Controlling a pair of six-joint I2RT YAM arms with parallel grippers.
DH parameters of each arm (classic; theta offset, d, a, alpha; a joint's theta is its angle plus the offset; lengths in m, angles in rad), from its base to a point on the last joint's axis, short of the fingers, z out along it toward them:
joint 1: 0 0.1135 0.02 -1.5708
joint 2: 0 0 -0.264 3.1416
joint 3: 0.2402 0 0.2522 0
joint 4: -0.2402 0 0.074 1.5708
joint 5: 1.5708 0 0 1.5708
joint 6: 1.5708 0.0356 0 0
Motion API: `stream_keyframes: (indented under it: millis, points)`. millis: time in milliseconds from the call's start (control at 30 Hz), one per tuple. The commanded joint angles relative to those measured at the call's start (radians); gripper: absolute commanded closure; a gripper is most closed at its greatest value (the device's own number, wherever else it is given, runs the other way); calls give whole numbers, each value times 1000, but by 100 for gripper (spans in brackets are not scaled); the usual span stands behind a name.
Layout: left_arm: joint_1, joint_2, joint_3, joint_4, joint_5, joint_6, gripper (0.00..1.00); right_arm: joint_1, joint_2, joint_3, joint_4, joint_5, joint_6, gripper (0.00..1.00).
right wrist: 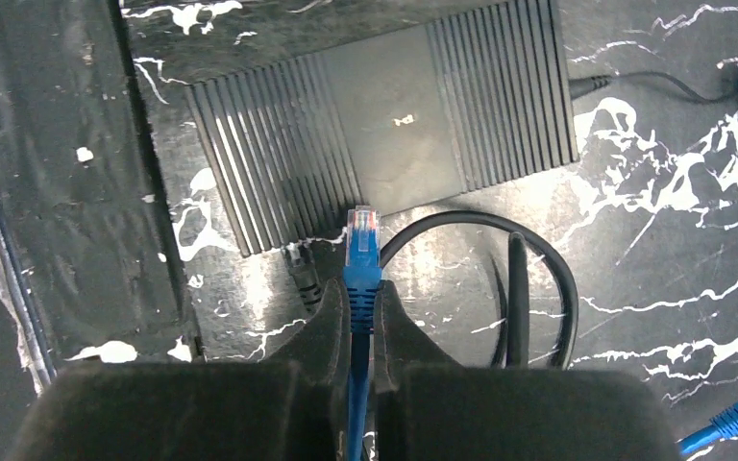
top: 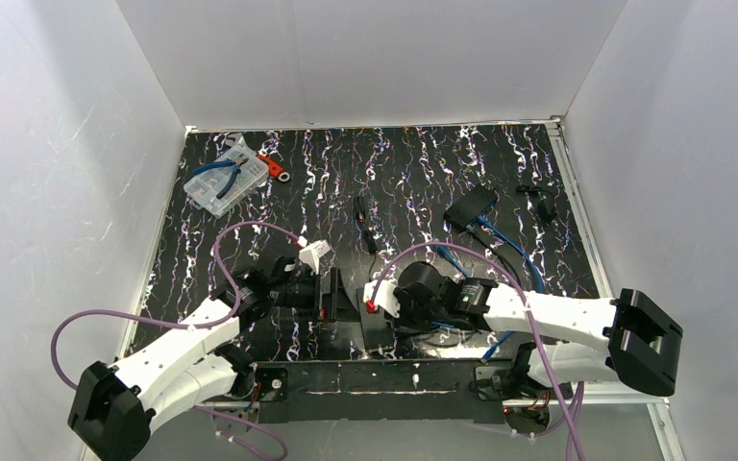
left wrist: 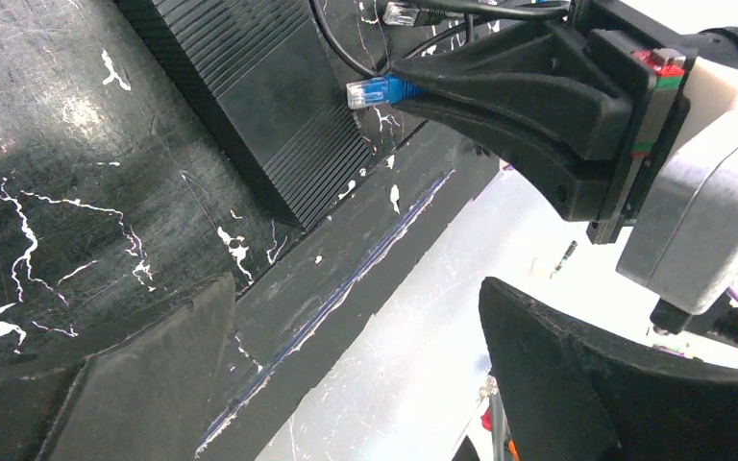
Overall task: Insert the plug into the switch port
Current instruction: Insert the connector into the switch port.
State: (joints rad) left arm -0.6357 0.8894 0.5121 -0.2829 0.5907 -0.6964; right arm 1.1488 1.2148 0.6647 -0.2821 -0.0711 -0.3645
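Observation:
The black ribbed switch [right wrist: 384, 125] lies flat on the marbled mat; it also shows in the left wrist view [left wrist: 259, 86]. My right gripper [right wrist: 362, 307] is shut on the blue boot of the plug [right wrist: 362, 245], whose clear tip reaches the switch's near edge. The tip is not inside a port. The left wrist view shows the plug [left wrist: 375, 91] beside the switch's long side. My left gripper [left wrist: 375, 384] is open and empty, just left of the right gripper [top: 377, 305] in the top view [top: 327, 293].
A black cable loop [right wrist: 538, 279] and a black plug [right wrist: 300, 267] lie by the switch. A second black box with blue cables [top: 471, 206] sits at back right. A clear parts box with blue pliers [top: 223, 178] stands at back left. The mat's front edge [left wrist: 346, 288] is close.

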Motion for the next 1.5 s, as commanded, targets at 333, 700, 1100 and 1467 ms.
stream_keyframes:
  millis: [333,700,1100,1467]
  points:
    - [7,47,27,50,6,-2,2,-64,94,34,32,156,87,99]
    - [15,143,9,134,-45,-19,2,-62,71,25,84,-94,127,99]
    - [29,258,-35,227,-62,-50,2,-55,115,21,162,-139,232,99]
    - [28,327,-37,257,-36,-51,2,-44,196,23,236,-99,340,99]
